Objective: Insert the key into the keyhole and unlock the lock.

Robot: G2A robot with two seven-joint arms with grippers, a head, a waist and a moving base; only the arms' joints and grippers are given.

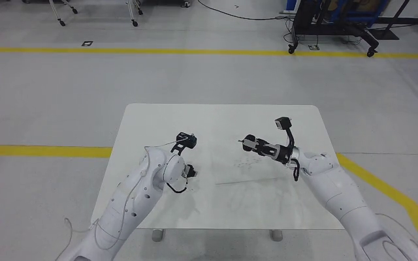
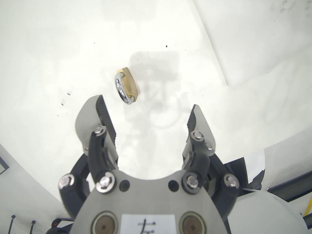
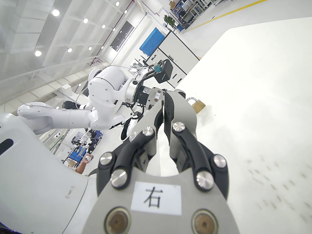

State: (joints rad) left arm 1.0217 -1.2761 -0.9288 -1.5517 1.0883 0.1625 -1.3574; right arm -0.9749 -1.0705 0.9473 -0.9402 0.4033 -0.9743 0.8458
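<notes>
A small brass padlock (image 2: 126, 87) with a chrome shackle lies on the white table (image 1: 222, 124). My left gripper (image 2: 146, 103) hangs open just above the table, and the padlock sits just beyond its fingertips, nearer one finger (image 2: 102, 113) and apart from both. The right wrist view has the padlock (image 3: 198, 105) farther off, beside the left arm's wrist. My right gripper (image 3: 164, 96) is held above the table's middle (image 1: 247, 141), pointing toward the left arm. Its fingers are pressed together, and a thin bit of metal, by its look the key, shows at their tip in the top view.
The table's surface between the two arms is bare apart from faint scuff marks (image 1: 245, 163) and a thin line (image 1: 238, 182). Yellow floor stripes run behind and beside the table, and a wheeled rack (image 1: 333, 26) stands far back.
</notes>
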